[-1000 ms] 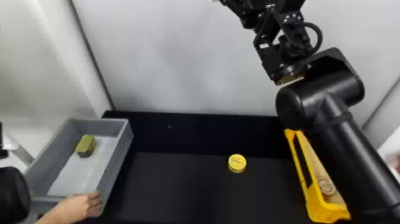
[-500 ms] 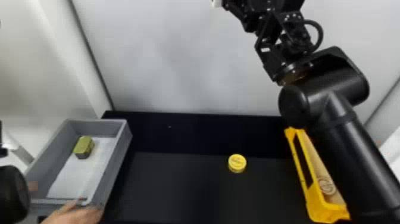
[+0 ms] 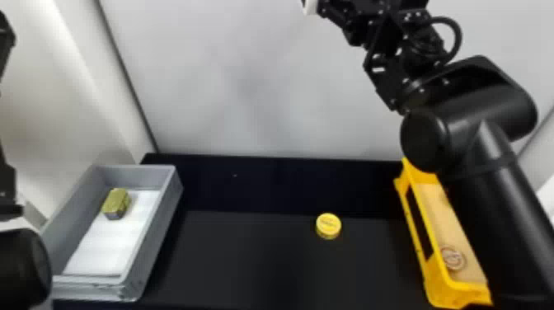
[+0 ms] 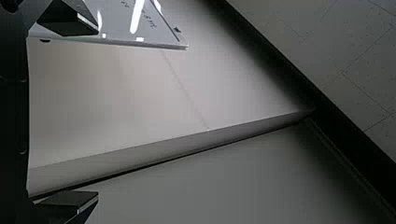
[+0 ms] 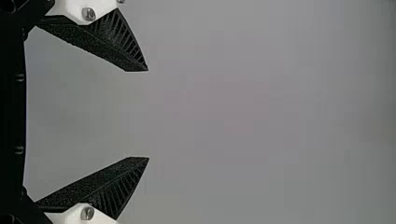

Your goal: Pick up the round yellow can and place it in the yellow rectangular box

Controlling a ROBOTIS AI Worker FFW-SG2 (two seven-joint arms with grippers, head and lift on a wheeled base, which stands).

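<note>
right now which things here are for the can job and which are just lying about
For the job:
- round yellow can, on the black surface
- yellow rectangular box, where it goes

Just lying about:
- grey bin
- olive-green block in it
- white sheet under the block

**Right arm [image 3: 511, 218] way up high, left arm [image 3: 22, 268] off at the edge**

So the right one comes in from the lower right, bends at a chunky rounded joint [image 3: 465, 119], then angles up and left through the wrist [image 3: 387, 70]. Right gripper [image 3: 311, 7] pokes out at the top edge, its two black fingers spread wide. Left gripper [image 4: 98, 112] has its fingers well apart too.
</note>
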